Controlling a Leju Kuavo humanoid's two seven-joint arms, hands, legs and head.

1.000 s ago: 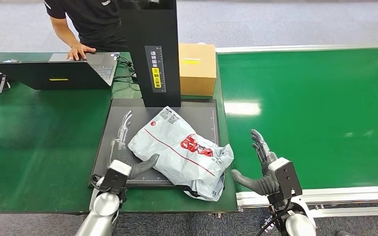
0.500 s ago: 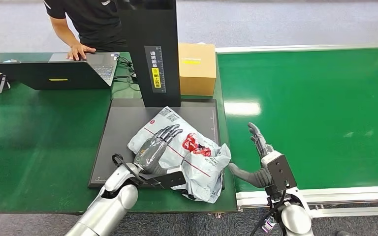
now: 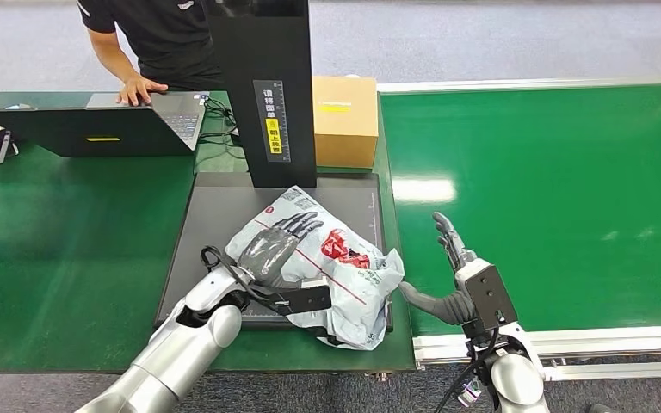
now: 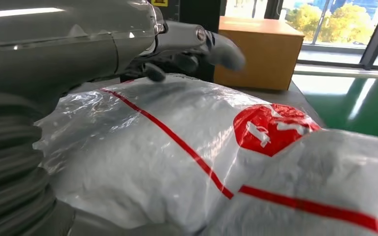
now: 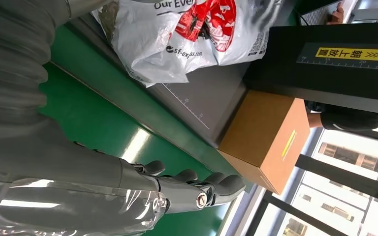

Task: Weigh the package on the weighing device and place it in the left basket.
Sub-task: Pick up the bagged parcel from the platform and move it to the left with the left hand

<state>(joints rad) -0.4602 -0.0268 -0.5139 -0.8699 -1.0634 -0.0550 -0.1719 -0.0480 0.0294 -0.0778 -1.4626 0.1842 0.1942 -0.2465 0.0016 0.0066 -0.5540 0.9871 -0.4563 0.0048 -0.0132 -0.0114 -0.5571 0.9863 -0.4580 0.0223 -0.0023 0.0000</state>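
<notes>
Green is most of what we see: a shiny green conveyor belt [image 3: 551, 198] fills the right side, and a green counter [image 3: 60, 249] sits to the left of it. On that counter we've got a flat black weighing platform [image 3: 202, 224] with a tall black post [image 3: 267, 86] rising at its back edge, marked with a yellow label. A black laptop [image 3: 95, 125] sits at the far left with a person's hand [image 3: 138, 89] on it, and a brown cardboard box [image 3: 344, 120] stands just right of the post.

Our package, a crinkly grey plastic mailer bag with a red stripe and red logo [image 3: 344, 267], lies on the platform toward its near right corner, its end hanging past the edge.

Left robot hand [image 3: 274, 245] lies flat on top of the bag, fingers stretched out and spread, starting to close to grip it. Right robot hand [image 3: 447, 275] is just beside the bag's right end, over the belt's edge, fingers apart and holding nothing.
</notes>
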